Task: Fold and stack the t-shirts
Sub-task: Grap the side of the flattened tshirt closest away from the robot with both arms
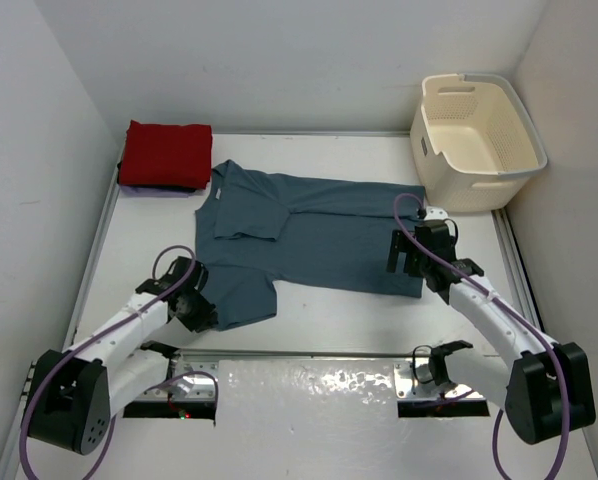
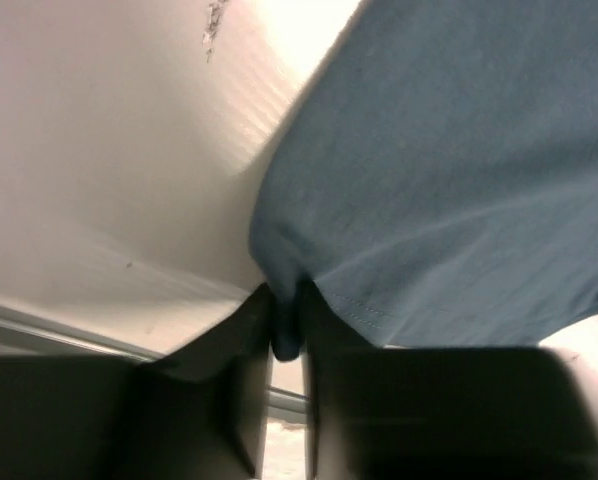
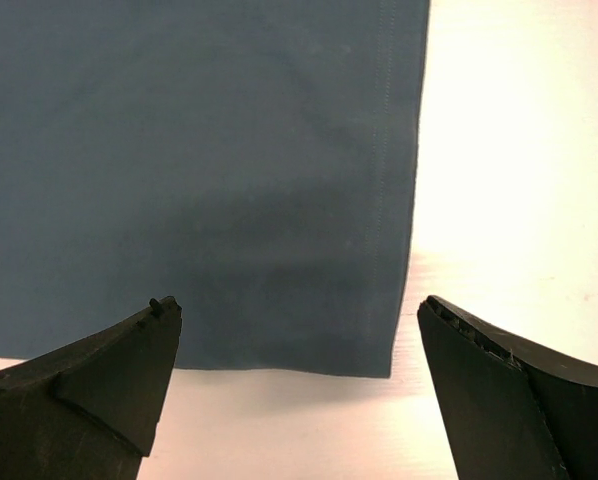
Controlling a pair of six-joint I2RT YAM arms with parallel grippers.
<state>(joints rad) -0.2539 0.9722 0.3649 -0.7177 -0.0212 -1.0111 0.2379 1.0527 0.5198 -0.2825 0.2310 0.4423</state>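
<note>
A teal blue t-shirt lies spread flat on the white table, with one sleeve folded in over its chest. My left gripper is at the shirt's near left corner. In the left wrist view its fingers are shut on a bunched fold of the teal cloth. My right gripper hovers open over the near right hem corner. In the right wrist view that corner lies between the spread fingertips, untouched. A folded red t-shirt sits at the back left on a lavender one, of which only an edge shows.
A cream plastic laundry basket stands at the back right corner with nothing visible inside. White walls close in the table on the left, back and right. A metal rail runs along the near edge between the arm bases.
</note>
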